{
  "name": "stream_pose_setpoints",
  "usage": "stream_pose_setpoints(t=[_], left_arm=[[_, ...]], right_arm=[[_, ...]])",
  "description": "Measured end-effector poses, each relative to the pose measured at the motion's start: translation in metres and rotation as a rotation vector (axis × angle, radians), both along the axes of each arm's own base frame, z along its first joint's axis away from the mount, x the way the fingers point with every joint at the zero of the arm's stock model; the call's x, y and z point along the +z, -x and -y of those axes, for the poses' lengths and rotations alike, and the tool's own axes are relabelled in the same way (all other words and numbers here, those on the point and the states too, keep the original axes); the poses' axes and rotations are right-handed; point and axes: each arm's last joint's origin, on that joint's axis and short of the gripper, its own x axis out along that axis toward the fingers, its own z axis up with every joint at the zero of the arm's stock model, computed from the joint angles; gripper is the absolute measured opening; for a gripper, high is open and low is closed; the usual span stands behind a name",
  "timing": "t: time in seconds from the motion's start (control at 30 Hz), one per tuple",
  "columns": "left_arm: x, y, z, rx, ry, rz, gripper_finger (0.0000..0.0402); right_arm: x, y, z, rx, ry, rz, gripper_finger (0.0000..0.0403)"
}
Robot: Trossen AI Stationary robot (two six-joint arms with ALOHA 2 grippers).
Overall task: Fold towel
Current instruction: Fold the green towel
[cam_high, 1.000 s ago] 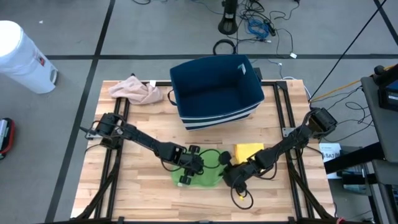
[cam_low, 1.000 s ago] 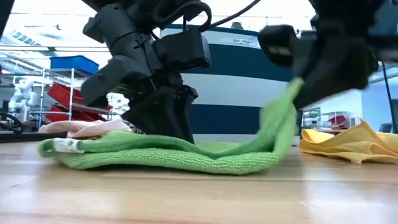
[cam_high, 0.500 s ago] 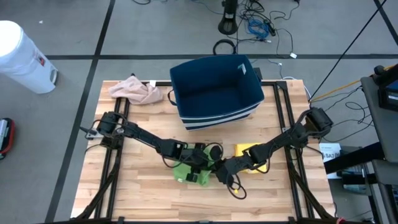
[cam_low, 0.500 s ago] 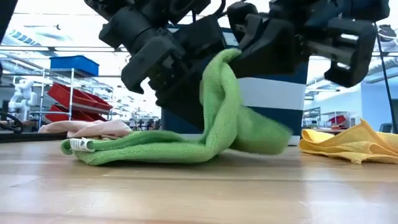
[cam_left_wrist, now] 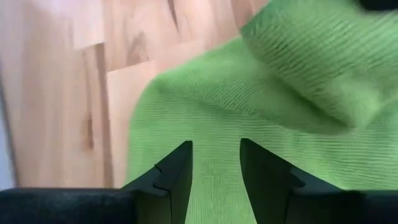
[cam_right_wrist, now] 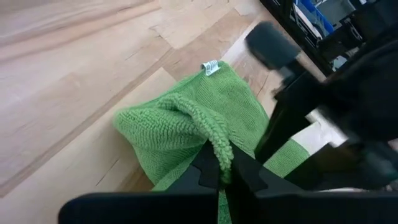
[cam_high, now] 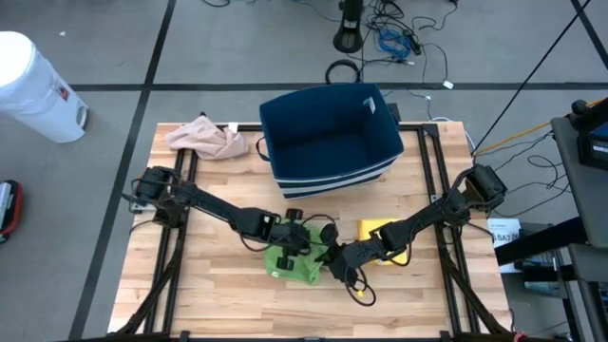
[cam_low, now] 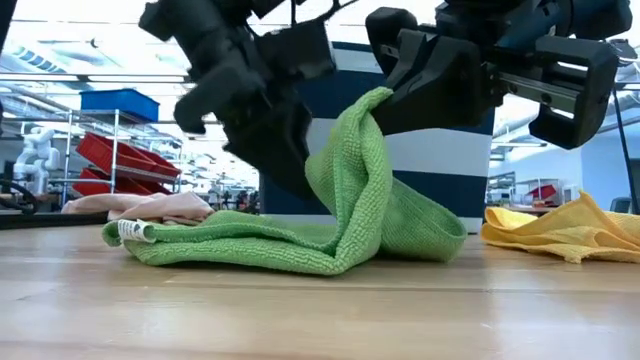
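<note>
Three cloths on my table, and I hold one corner of the green one

I count one green towel (cam_high: 296, 263), one yellow cloth (cam_high: 378, 231) and one pink cloth (cam_high: 207, 138), and one dark blue basket (cam_high: 330, 139) with white stripes that stands at the far middle of the wooden table (cam_high: 209, 294). The green towel lies at the near middle, between my two arms, with the yellow cloth just beside it and the pink cloth well apart at the far left corner. My right gripper (cam_right_wrist: 219, 169) is clenched on a corner of the green towel and holds it raised above the table, so the cloth hangs down in a fold. My left gripper (cam_left_wrist: 216, 163) has its fingers apart, pointing down over the flat part of the towel and grasping nothing
</note>
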Motion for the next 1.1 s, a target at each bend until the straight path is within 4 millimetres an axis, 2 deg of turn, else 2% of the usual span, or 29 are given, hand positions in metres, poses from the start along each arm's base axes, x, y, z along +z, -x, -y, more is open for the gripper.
stream_pose_setpoints(t=[0.2,0.43,0.53,0.7,0.87,0.93,1.1], left_arm=[[0.018,0.018,0.002,0.060,-0.044,-0.049,0.0140],[0.009,0.042,0.004,0.131,-0.075,-0.273,0.0140],[0.008,0.047,0.008,0.148,-0.074,-0.306,0.0140],[0.005,0.044,0.022,0.115,-0.061,-0.265,0.0140],[-0.016,0.037,0.026,0.093,-0.067,-0.294,0.0140],[-0.025,0.035,0.025,0.094,-0.075,-0.319,0.0140],[-0.029,0.033,0.025,0.083,-0.084,-0.324,0.0140]], right_arm=[[0.000,0.000,0.000,0.005,0.007,0.002,0.0000],[0.002,-0.002,0.003,0.020,0.040,0.023,0.0000],[0.002,-0.004,0.007,0.017,0.049,0.029,0.0000],[0.003,-0.008,0.014,0.028,0.055,0.030,0.0000],[0.008,-0.014,0.020,0.053,0.019,0.043,0.0000],[0.008,-0.018,0.022,0.061,0.008,0.053,0.0000],[0.000,-0.037,0.025,0.113,-0.029,0.041,0.0000]])
